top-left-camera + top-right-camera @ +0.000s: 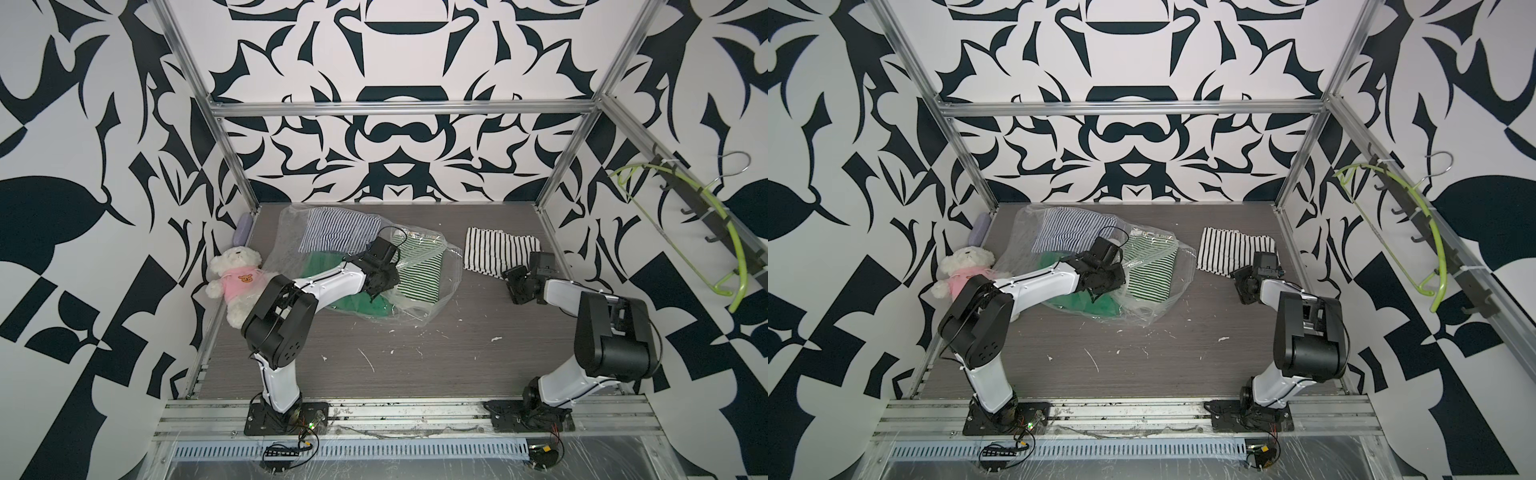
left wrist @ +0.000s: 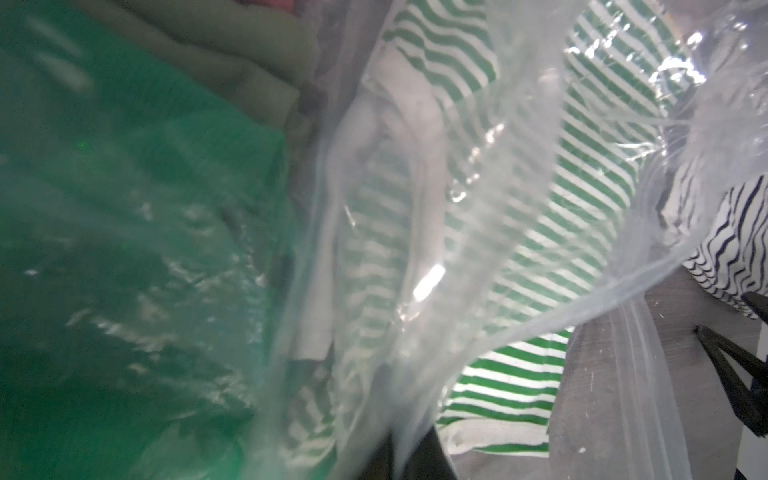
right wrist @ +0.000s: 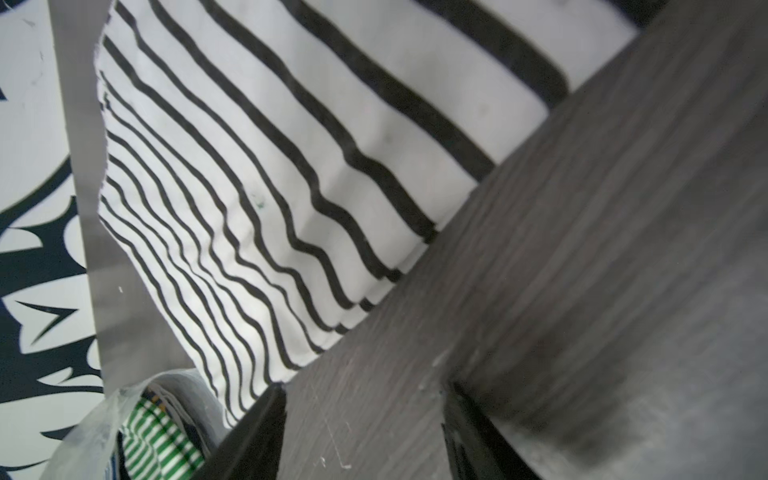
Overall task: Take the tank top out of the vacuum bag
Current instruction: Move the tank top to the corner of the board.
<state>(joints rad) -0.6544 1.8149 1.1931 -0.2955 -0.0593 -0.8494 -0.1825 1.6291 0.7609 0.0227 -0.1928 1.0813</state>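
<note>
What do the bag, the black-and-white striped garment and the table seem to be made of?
Bag: thin clear plastic film, glossy; it crinkles, glints and is see-through. Striped garment: soft matte fabric, perhaps cotton knit; it folds and ripples. Table: dark grey wood-grain top, likely laminate; fine straight grain, white scuffs.

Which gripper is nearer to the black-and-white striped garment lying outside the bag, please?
Right. The right gripper hangs just beside the near edge of the black-and-white striped garment, jaws apart over bare table. The left gripper is farther away, pinching the vacuum bag.
</note>
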